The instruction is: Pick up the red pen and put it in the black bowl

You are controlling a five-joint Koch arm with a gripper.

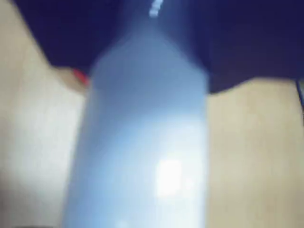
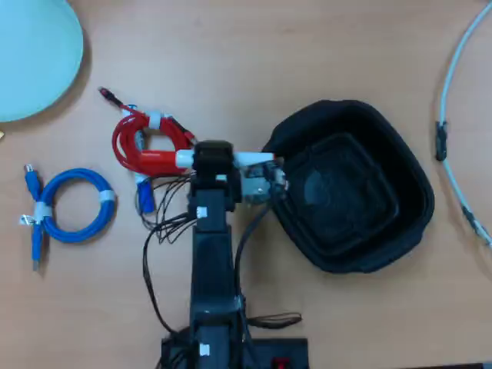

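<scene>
Red pen (image 2: 165, 161) is off the table and in my grip, as far as I can judge: in the overhead view it lies crosswise under my wrist, red cap to the left over the coiled red cable (image 2: 131, 138), white barrel running right toward the black bowl (image 2: 350, 184). So the pick looks done; the placing is left. The pen's right end reaches about to the bowl's left rim, not yet over the recessed base.

My arm comes up from the near edge of the table (image 2: 231, 46) and stands almost straight, the wrist turned so the pincer (image 2: 231, 161) crosses the pen near its middle. The jaws are hidden under the black wrist block from above, so I judge them closed on the barrel rather than see it. In the wrist view a pale blurred shape (image 1: 142, 142) fills the middle; it could be the barrel or a jaw, I cannot tell. A dark mass, likely my own gripper, lies across the far part, with a red spot at its left.

Next I should carry the pen further right before letting go.
</scene>
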